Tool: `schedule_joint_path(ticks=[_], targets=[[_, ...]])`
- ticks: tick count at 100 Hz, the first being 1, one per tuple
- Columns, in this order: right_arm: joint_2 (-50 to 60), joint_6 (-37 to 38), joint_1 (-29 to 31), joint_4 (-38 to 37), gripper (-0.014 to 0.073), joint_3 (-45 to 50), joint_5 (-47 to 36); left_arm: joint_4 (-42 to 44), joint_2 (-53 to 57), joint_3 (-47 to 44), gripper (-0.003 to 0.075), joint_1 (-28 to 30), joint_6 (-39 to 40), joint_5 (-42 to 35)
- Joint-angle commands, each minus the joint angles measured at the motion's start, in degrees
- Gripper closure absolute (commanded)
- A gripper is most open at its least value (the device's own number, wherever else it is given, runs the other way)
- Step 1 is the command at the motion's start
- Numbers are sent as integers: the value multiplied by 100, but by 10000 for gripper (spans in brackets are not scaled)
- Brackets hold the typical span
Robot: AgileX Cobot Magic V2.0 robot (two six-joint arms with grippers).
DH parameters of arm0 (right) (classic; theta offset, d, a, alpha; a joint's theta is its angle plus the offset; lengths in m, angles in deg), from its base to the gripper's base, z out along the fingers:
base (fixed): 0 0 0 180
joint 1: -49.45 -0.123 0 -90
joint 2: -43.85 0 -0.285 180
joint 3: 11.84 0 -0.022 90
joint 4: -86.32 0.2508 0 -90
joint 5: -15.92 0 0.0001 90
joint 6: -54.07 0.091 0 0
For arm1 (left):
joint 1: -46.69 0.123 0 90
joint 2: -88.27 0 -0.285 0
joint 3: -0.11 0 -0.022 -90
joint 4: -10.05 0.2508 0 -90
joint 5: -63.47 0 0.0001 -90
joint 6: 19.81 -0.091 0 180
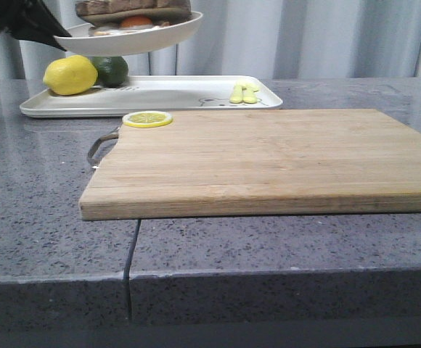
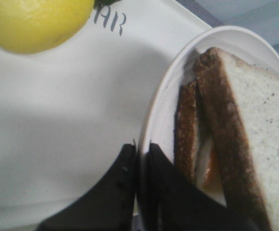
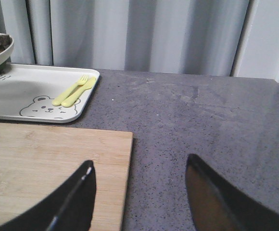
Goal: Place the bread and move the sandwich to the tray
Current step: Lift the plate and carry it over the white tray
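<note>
- Left pincer (image 2: 140, 163): fingers clamped on the rim of the white plate (image 2: 163, 96), one finger on each side of the edge.
- Plate is lifted, seen in front view (image 1: 134, 38) hanging in the air above the tray (image 1: 189, 94), over its left part.
- Sandwich (image 2: 226, 144) lies on the plate: brown-crusted slices, the top bread (image 2: 264, 130) pale and speckled, a bit of orange showing between the slices (egg, most likely).
- Tray rests on the grey surface (image 1: 36, 188) behind the wooden cutting board (image 1: 268, 159). On it: a lemon (image 1: 70, 75), a dark green fruit (image 1: 110, 69) just beside it, yellow fork and spoon (image 1: 244, 92) near the right end by the bear drawing.
- Lemon slice (image 1: 147, 119) sits at the board's far left corner.
- Right pincer (image 3: 139, 192): fingers spread wide, holding nothing, over the board's right edge and the bare surface.
</note>
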Motion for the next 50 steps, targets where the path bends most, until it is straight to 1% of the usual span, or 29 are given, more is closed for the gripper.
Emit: schedule_joint_path(ticks=[1, 7, 22, 50], targets=[[-1, -12, 31, 18, 169, -160, -470, -247, 180, 526, 740, -129, 323, -61], [-1, -12, 31, 18, 169, -160, -470, -92, 25, 723, 740, -182, 464, 1], [-1, -12, 31, 18, 169, -160, -470, -80, -258, 1063, 740, -252, 624, 71], [-1, -12, 31, 18, 169, -160, -470, 55, -604, 1212, 740, -281, 749, 103]])
